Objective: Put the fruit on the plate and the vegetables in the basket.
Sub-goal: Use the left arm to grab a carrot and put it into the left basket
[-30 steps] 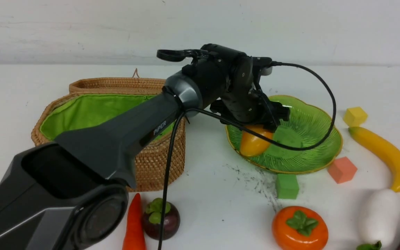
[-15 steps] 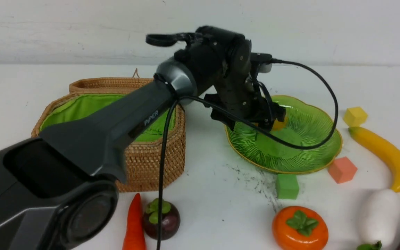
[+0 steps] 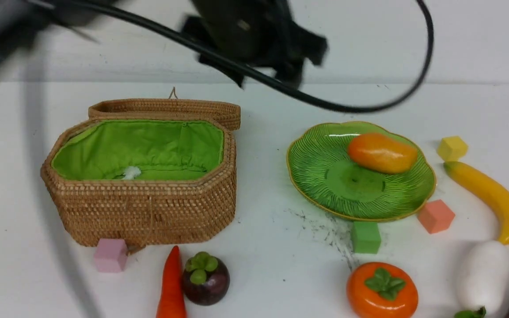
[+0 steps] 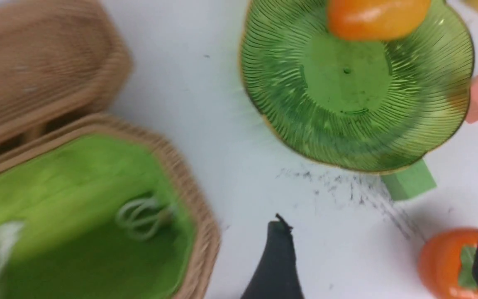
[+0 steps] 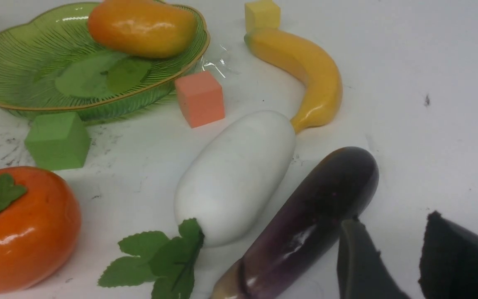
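Note:
The orange-yellow mango lies on the far right part of the green plate. My left gripper hangs high above the table, open and empty, a blur in the front view. The persimmon, banana and mangosteen lie on the table. The carrot rests beside the mangosteen, and the white radish is at the near right. The wicker basket stands open at the left. My right gripper is open, low over the table beside the eggplant.
Small cubes dot the table: yellow, salmon, green by the plate, and pink against the basket's front. The basket lid lies back behind it. A black cable loops above the plate.
My left gripper has let go of the mango and risen quickly away from the plate. The mango has ended up on the plate's far right side. The basket is now unblocked.

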{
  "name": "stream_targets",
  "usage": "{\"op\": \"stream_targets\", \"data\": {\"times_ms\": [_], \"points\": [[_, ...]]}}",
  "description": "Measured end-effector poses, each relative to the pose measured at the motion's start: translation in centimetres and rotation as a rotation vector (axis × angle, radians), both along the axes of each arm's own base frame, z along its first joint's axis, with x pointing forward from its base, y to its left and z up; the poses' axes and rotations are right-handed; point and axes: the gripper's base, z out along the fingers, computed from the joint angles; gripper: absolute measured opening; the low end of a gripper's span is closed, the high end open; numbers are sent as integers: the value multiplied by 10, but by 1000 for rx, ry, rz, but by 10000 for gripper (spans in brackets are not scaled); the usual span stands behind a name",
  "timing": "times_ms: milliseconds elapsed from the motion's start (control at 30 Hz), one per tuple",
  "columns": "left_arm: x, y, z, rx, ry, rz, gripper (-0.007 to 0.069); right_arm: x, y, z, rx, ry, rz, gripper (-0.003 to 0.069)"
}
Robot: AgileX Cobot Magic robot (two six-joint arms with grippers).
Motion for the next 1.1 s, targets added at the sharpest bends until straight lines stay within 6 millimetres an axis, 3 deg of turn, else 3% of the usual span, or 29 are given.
{"op": "stream_targets", "data": {"times_ms": [33, 67, 133, 167, 233, 333, 500, 533, 700, 867, 1100], "points": [[-3, 2, 2, 1, -3, 1, 573, 0, 0, 0, 0, 0, 0, 245], [-29, 23, 14, -3, -20, 12, 571, 0, 0, 0, 0, 0, 0, 245], [-44, 36, 10, 10, 1, 23, 571, 0, 0, 0, 0, 0, 0, 245], [-61, 49, 8, 8, 19, 41, 571, 0, 0, 0, 0, 0, 0, 245], [-78, 63, -11, 29, 78, 77, 571, 0, 0, 0, 0, 0, 0, 245], [-98, 78, -64, 41, 215, 201, 571, 0, 0, 0, 0, 0, 0, 245], [-103, 82, -161, 20, 349, 391, 571, 0, 0, 0, 0, 0, 0, 245], [-102, 81, -162, 16, 349, 394, 571, 0, 0, 0, 0, 0, 0, 245], [-94, 75, -218, 107, 431, 400, 571, 0, 0, 0, 0, 0, 0, 245], [-79, 59, -255, 105, 474, 381, 571, 0, 0, 0, 0, 0, 0, 245], [-76, 51, -282, 132, 552, 364, 560, 0, 0, 0, 0, 0, 0, 245]]}}
